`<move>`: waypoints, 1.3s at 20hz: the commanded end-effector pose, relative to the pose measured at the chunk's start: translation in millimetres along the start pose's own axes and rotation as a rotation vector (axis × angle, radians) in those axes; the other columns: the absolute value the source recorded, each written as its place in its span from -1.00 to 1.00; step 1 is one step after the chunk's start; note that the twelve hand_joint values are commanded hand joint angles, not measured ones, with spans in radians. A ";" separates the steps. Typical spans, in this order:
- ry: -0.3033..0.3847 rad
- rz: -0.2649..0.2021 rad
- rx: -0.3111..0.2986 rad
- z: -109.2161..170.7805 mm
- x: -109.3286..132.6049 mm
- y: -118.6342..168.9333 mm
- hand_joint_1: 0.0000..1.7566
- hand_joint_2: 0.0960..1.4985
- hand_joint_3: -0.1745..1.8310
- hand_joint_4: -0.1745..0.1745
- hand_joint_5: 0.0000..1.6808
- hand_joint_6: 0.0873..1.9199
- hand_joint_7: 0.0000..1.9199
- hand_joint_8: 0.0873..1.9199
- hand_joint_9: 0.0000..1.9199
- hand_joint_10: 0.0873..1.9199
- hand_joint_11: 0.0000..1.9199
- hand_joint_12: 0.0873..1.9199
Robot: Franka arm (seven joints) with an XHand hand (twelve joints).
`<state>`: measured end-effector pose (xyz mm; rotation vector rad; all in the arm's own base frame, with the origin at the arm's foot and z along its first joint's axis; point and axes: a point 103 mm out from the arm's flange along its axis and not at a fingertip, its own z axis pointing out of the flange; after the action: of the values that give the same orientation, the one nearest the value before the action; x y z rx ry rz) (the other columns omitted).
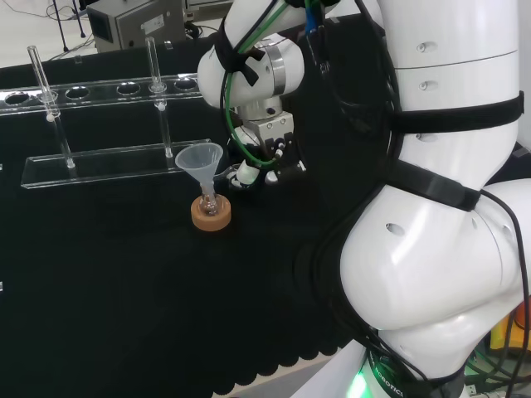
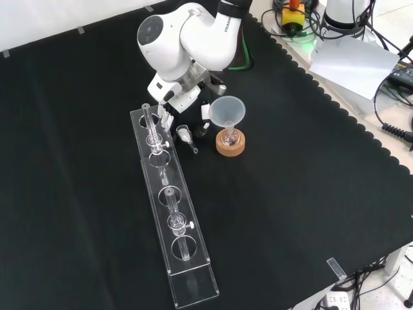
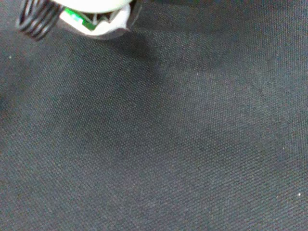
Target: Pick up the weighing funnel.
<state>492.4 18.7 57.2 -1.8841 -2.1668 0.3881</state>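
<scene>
Open black cloth (image 2: 310,213) surrounds the weighing funnel (image 2: 187,137), lying between rack (image 2: 191,282) and funnel (image 2: 226,111).

Head camera: behind and above arm (image 1: 431,249) base, looking over it at worktop (image 1: 124,290). Front camera: opposite side, high, looking down. Shared: funnel (image 1: 201,157), tube rack (image 1: 116,162). Wrist camera: close over worktop.

- The black and white hand (image 2: 165,118) is visible below the arm's big white link (image 2: 193,39) in the front view.
- The small clear scoop-shaped weighing funnel (image 2: 187,137) beside it is too small to tell whether the hand touches it.
- In the wrist view, a blurred white part of the hand (image 3: 96,19) is cut by the edge.
- The long clear plastic rack (image 1: 99,88) is cut by the head view's left edge.
</scene>
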 end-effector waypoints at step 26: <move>-0.078 0.112 -0.047 -73.9 -52.3 -45.4 0.27 -0.28 0.01 1.00 0.42 -0.10 -0.17 -0.43 0.23 -0.88 0.04 -0.03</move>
<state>498.0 -13.1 114.7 -2.0040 -2.1645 0.4013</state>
